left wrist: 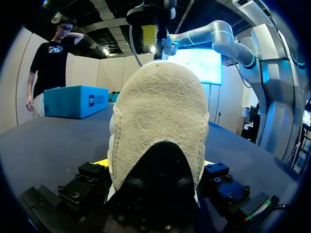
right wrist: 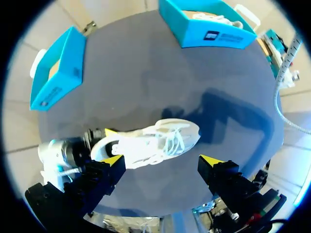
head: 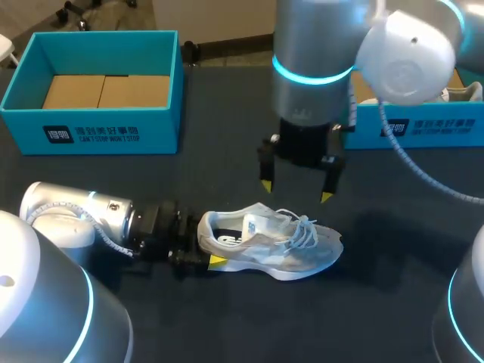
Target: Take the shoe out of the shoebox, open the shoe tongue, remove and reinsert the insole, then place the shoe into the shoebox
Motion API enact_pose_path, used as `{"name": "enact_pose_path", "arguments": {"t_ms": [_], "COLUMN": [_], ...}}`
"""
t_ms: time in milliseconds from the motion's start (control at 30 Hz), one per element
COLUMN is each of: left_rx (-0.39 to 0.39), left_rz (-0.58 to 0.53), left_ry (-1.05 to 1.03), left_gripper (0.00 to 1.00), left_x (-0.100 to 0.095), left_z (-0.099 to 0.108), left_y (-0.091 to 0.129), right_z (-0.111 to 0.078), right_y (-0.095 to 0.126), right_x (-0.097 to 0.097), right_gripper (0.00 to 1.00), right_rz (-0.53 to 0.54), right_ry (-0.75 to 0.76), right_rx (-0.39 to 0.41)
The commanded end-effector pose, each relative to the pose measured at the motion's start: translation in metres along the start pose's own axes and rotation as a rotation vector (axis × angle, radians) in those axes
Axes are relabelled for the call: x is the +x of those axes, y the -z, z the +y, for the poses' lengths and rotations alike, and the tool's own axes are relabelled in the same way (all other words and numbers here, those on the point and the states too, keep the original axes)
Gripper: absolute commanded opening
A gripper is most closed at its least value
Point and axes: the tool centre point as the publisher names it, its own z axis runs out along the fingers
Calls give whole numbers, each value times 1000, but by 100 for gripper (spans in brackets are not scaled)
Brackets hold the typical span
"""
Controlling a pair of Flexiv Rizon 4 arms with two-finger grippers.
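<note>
A white and grey sneaker [head: 280, 246] sits upright on the dark table, toe to the right, laces loose. My left gripper [head: 208, 242] comes in low from the left, its yellow-tipped fingers set on either side of the heel. In the left wrist view the heel [left wrist: 158, 116] fills the gap of the left gripper [left wrist: 153, 162] and touches both fingers. My right gripper [head: 295, 190] hangs open above the sneaker's middle, clear of it. In the right wrist view the sneaker [right wrist: 155, 141] lies below the right gripper [right wrist: 162, 160].
An open blue shoebox [head: 91, 128] with a brown cardboard floor stands at the back left. A second blue box [head: 423, 128] at the back right holds another white shoe. Both show in the right wrist view, as the left box [right wrist: 53, 80] and the right box [right wrist: 214, 34].
</note>
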Motion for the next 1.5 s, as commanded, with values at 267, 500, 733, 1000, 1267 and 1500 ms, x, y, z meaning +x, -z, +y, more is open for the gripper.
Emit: {"name": "enact_pose_path", "arguments": {"t_ms": [267, 500, 733, 1000, 1267, 1500], "left_rx": [-1, -1, -1, -1, -1, -1], "left_rz": [1, 1, 1, 1, 1, 1], "left_ry": [0, 0, 0, 0, 0, 0], "left_gripper": [0, 0, 0, 0, 0, 0], "left_x": [-1, -1, -1, -1, -1, -1], "left_z": [0, 0, 0, 0, 0, 0], "left_y": [0, 0, 0, 0, 0, 0], "right_z": [-15, -18, -29, -37, -37, -30], "right_y": [-31, -48, -59, -75, -89, -99], "right_x": [51, 66, 82, 87, 92, 87], "right_gripper": [100, 100, 100, 100, 100, 100], "right_rz": [-92, -171, -241, -273, -378, -418], "right_ry": [45, 38, 11, 26, -2, -65], "right_rx": [-4, 7, 11, 26, 7, -23]}}
